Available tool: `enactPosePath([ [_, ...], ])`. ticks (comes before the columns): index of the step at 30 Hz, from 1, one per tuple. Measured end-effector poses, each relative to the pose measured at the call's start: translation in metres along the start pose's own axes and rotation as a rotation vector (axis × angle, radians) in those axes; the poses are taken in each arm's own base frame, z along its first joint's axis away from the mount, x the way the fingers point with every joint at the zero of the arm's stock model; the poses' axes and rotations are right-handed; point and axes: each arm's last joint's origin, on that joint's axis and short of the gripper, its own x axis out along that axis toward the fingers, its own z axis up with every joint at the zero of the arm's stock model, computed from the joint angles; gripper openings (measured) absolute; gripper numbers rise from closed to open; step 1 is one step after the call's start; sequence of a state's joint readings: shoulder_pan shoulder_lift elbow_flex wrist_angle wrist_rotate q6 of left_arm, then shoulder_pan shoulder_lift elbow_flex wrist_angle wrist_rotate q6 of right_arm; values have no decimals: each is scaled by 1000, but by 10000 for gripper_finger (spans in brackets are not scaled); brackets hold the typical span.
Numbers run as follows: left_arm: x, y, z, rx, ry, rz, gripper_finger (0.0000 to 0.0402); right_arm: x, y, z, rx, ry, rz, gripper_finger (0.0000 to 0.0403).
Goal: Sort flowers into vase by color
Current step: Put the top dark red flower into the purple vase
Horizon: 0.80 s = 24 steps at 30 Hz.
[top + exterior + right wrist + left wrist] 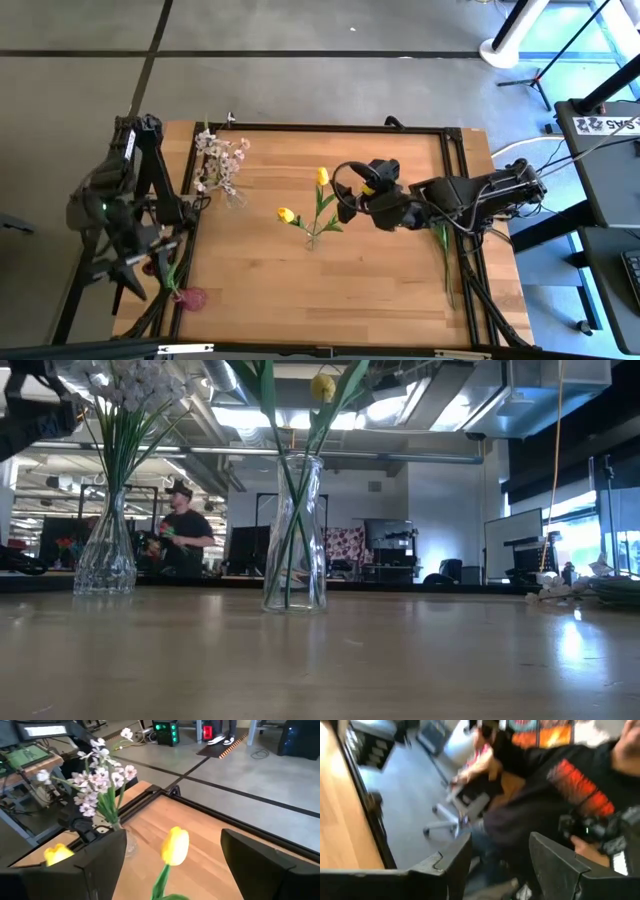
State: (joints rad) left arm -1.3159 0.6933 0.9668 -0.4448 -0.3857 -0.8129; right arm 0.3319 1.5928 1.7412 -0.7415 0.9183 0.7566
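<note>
Both arms [470, 195] dark, blocky; right hand [352, 192] w/ yellow mark, black cables.

no legible text, label at table's far right edge too small to read

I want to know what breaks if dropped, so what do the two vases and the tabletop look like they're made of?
Both vases, the one with yellow tulips and the one with white-pink blossoms, look like clear glass: stems show through and the walls glint. The tabletop looks like light wood, with visible grain and a smooth, slightly glossy finish.
</note>
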Motion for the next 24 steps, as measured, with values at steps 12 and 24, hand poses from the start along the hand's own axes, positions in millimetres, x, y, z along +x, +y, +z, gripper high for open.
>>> enactPosePath([
  [12,22,-1,-14,-32,85,60,22,5,-2,2,-1,17,4,324],
  [24,20,-3,-13,-159,100,25,14,21,5,-19,-83,131,11,324],
])
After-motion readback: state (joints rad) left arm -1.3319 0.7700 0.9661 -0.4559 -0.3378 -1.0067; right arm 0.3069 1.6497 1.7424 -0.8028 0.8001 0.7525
